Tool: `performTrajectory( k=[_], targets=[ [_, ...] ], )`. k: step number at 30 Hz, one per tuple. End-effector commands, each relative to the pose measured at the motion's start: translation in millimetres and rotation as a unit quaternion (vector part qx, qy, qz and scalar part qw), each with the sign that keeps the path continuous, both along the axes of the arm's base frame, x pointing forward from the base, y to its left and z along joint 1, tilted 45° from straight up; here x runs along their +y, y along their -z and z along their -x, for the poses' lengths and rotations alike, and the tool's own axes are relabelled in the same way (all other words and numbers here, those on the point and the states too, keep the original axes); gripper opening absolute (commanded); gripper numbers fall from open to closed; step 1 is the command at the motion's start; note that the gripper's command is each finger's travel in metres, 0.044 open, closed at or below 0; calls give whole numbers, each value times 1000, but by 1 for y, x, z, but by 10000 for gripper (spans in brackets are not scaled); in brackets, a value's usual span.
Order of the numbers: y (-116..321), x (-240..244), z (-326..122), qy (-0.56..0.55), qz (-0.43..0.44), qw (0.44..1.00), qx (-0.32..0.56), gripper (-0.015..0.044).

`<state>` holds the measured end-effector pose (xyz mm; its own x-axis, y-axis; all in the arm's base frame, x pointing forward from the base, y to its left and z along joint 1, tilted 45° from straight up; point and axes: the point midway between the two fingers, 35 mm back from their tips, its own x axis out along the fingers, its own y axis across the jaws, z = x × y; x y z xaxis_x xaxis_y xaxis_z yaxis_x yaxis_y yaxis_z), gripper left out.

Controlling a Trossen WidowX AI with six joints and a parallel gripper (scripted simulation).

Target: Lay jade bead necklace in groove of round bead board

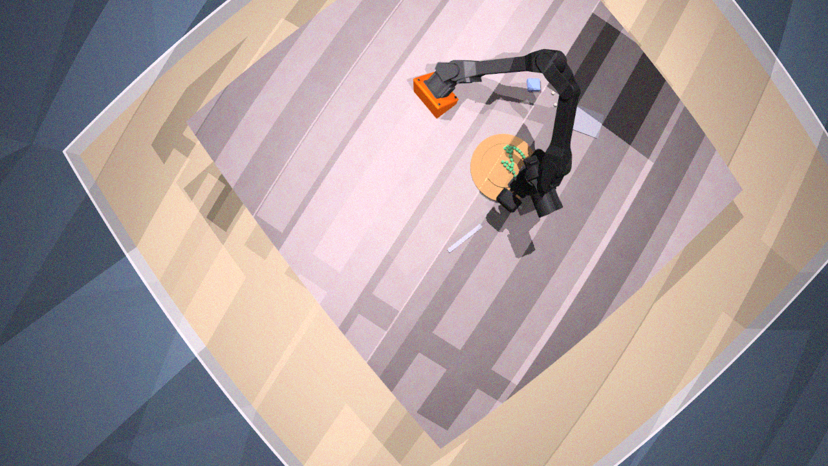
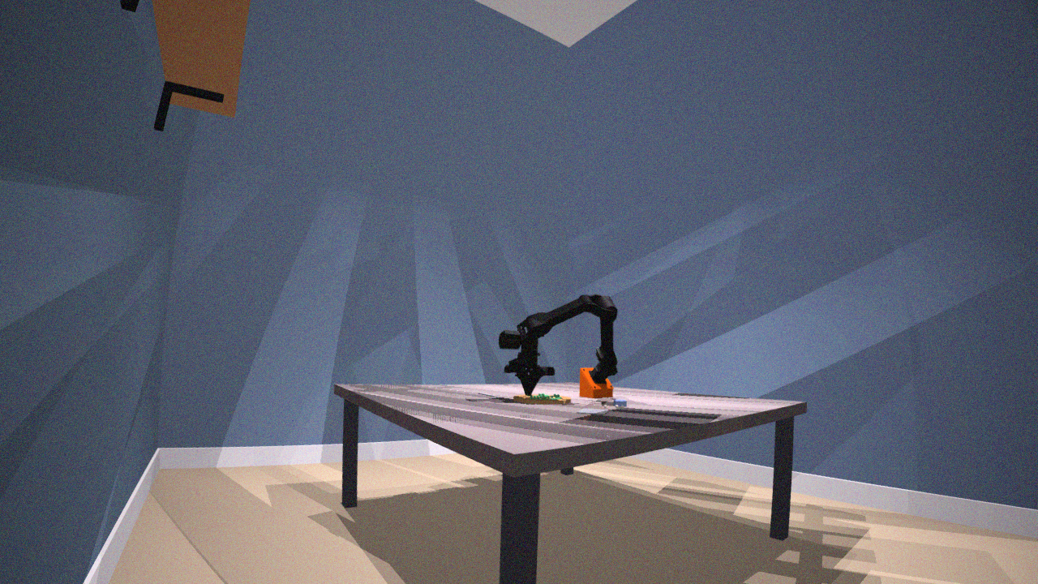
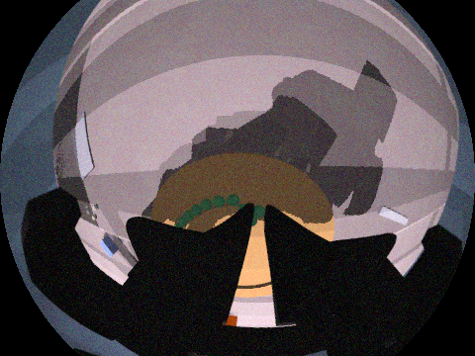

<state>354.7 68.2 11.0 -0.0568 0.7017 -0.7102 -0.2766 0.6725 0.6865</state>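
Note:
The round orange-tan bead board lies on the table, a thin circular groove line showing on it. The jade bead necklace lies bunched and looped on the board, with one stretch curving to my fingertips. My gripper points down low over the board. Its fingers are nearly together, with green beads between the tips in the wrist view; it is shut on the necklace. The arm hides part of the board and necklace in the top view.
The arm's orange base stands beyond the board. A small blue block, small white bits and a pale flat sheet lie to one side. A white strip lies on the other side.

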Motion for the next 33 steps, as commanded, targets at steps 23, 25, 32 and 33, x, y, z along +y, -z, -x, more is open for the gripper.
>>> performTrajectory(
  k=[23,25,32,33],
  targets=[
    [6,5,-2,-2,1,1000,-3,0],
    [6,5,-2,-2,1,1000,-3,0],
    [6,5,-2,-2,1,1000,-3,0],
    [6,5,-2,-2,1,1000,-3,0]
  ],
)
